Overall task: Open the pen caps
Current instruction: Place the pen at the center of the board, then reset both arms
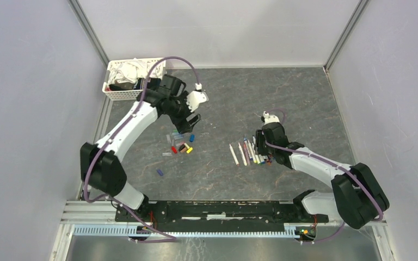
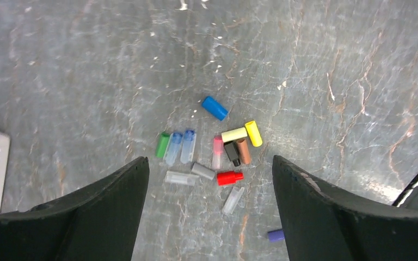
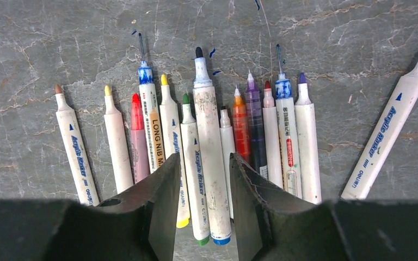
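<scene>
The left gripper is seen with its jaws spread wide, and nothing is held between them. Below the gap, the pen caps are found lying loose on the grey surface in a tight cluster. A blue cap is set just beyond the cluster, and a purple cap is set apart on the near side.

The right gripper is seen with its jaws parted narrowly. A thick black-tipped pen is straddled by them and lies flat, not lifted. The remaining pens are laid side by side in one row with their nibs exposed. One further pen is tilted, apart at the right.

In the overhead view, caps and pens are well apart. A white basket is located at the far left corner.
</scene>
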### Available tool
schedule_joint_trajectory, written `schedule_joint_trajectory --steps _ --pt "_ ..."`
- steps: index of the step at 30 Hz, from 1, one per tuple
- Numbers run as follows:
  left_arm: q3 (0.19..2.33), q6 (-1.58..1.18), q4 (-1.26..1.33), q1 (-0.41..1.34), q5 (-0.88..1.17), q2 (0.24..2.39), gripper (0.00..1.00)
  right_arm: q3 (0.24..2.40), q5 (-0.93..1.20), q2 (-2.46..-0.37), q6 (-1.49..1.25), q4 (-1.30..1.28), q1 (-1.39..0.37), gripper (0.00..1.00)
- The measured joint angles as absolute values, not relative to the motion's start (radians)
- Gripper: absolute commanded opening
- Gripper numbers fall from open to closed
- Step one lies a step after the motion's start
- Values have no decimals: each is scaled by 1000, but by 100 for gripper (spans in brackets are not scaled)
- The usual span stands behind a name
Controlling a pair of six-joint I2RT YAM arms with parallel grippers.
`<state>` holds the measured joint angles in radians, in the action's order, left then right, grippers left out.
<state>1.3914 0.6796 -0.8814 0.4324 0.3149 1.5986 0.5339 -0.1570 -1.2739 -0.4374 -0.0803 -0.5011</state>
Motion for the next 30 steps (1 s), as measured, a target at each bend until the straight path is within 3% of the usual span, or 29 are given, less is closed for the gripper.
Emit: schedule_joint_trajectory --steps 4,6,10,14,15,16,20,24,30 --pt "1398 611 -884 332 335 1526 89 534 -154 -1248 -437 -100 -501 43" --pt "1398 580 -878 250 347 1524 89 535 -151 -1227 -437 -117 -501 48" --pt "1378 499 -825 97 336 1524 90 569 -152 -1176 -439 -192 -501 71" --pt "1227 379 -651 61 259 1483 91 675 -213 -1153 -429 -255 -483 81" --pt "1181 350 -607 64 238 1470 91 696 -244 -1153 -426 -258 -470 94" --pt "1123 316 -553 67 211 1456 91 714 -288 -1152 -425 -255 -453 98" --pt "918 215 -323 73 110 1427 91 654 -512 -1103 -394 -172 -403 98" --pt "761 152 -91 68 51 1438 90 397 -759 -1025 -259 94 -376 98" --pt "698 106 148 61 46 1509 90 142 -942 -1125 -84 508 -318 98"
